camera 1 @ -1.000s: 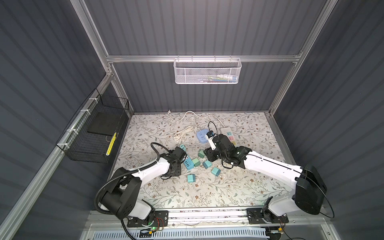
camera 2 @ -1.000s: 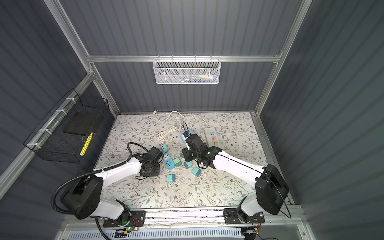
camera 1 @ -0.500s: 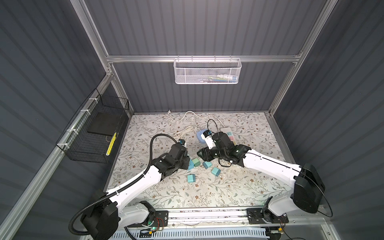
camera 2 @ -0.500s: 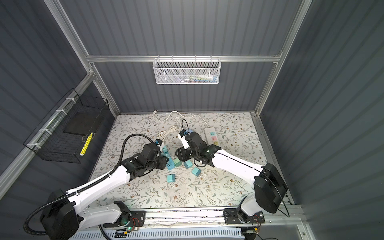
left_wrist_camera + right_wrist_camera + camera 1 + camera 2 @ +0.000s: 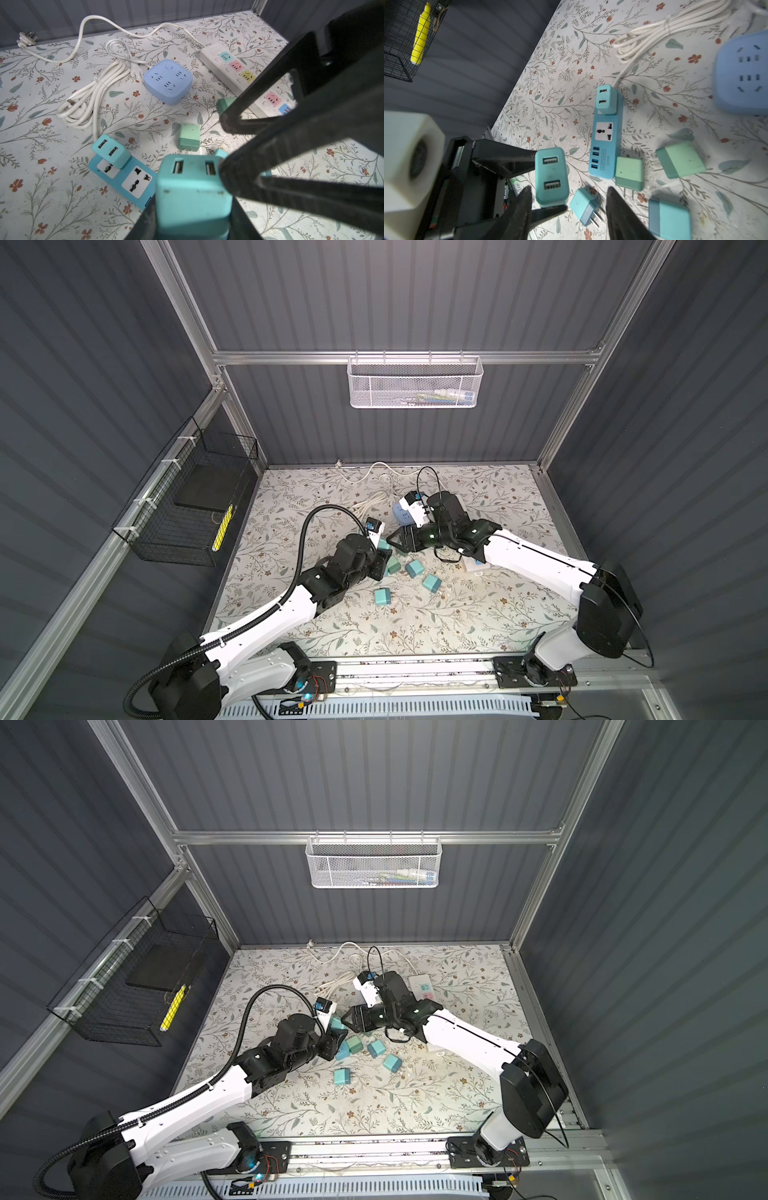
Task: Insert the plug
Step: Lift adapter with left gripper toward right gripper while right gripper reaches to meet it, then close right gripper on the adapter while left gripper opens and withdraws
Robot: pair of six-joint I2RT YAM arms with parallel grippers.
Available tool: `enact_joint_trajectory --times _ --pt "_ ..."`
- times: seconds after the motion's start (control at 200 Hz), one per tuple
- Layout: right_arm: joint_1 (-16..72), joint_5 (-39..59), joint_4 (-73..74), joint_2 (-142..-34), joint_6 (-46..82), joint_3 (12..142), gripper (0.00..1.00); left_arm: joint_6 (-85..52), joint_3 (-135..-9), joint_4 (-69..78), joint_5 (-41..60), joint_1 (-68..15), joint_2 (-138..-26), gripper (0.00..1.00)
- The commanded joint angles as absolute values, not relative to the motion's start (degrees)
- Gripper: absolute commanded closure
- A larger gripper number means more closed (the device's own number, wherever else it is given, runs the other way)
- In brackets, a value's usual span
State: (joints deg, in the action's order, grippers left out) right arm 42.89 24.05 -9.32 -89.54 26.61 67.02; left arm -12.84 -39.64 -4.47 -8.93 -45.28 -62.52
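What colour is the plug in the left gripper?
Teal; the plug shows best in the left wrist view.

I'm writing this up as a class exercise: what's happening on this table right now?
The left gripper has its jaws shut on a teal dual-USB charger, held near the blue power strip. That strip has one plugged-in charger; its universal socket is free. The right gripper hovers close by, jaws open and empty. Other chargers lie loose on the floral mat.

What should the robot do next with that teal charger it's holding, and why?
Likely hand the teal USB charger, clamped in the left gripper, over to the open right gripper, on its way to the blue power strip's free socket; its other socket already holds a second charger.
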Motion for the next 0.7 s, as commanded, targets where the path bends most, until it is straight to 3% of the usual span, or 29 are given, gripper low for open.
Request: enact_joint_trajectory --times 0.0,0.555,0.625,0.695 --pt "43.06 28.19 -7.83 -90.7 27.97 68.17 0.43 -10.93 -39.78 -3.33 -8.67 -45.7 -62.31 0.72" --pt "43.12 32.79 -4.68 -94.47 30.81 69.79 0.67 -10.52 -41.01 -3.6 -7.99 -45.79 -61.16 0.7" --pt "43.09 32.52 -5.16 -94.31 30.53 69.72 0.72 -10.57 -41.03 -3.69 -8.12 -45.79 -61.07 0.66" --pt "43.25 31.78 -5.43 -94.06 30.16 69.62 0.77 -10.96 -40.97 -3.99 -8.86 -45.79 -61.05 0.52"
